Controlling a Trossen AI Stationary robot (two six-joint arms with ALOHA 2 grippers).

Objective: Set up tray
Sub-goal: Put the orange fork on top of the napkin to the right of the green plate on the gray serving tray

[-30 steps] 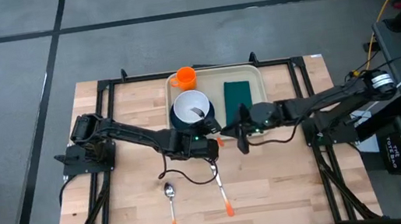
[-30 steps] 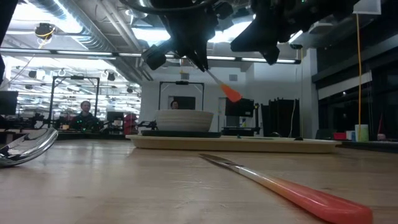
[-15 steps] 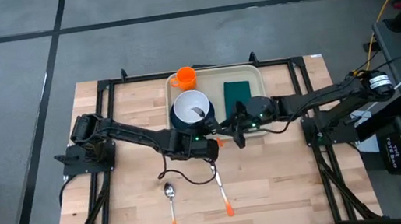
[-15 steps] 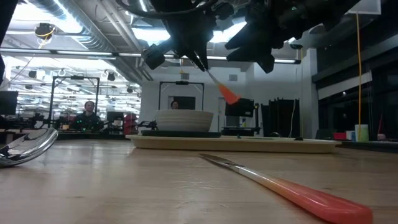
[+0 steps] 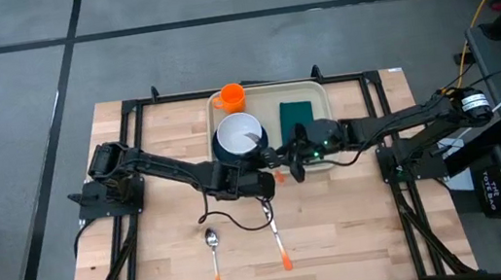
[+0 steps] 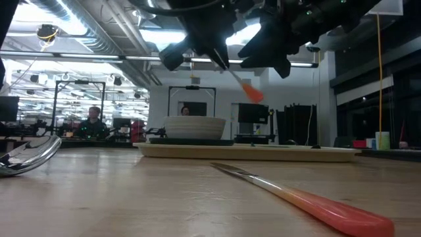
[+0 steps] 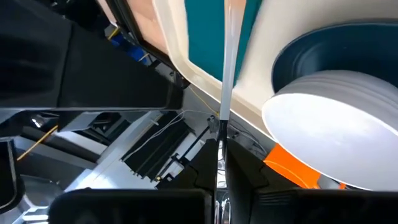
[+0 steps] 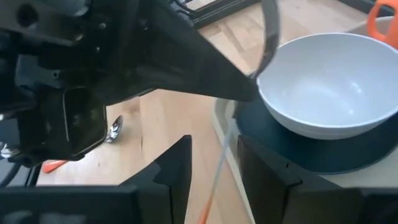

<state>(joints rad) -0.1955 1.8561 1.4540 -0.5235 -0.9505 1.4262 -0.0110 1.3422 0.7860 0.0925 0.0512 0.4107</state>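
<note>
tray [image 5: 313, 94] near edge hidden under both grippers.

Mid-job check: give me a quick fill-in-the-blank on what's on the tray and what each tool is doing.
1. The white bowl sits on a dark teal ____.
2. The left tool is shut on a utensil whose handle tip is ____.
3. The right tool, at that utensil's handle, stands ____.
4. In the high view, the green napkin lies on the tray to the bowl's ____.

Missing words: plate; orange; open; right
</note>
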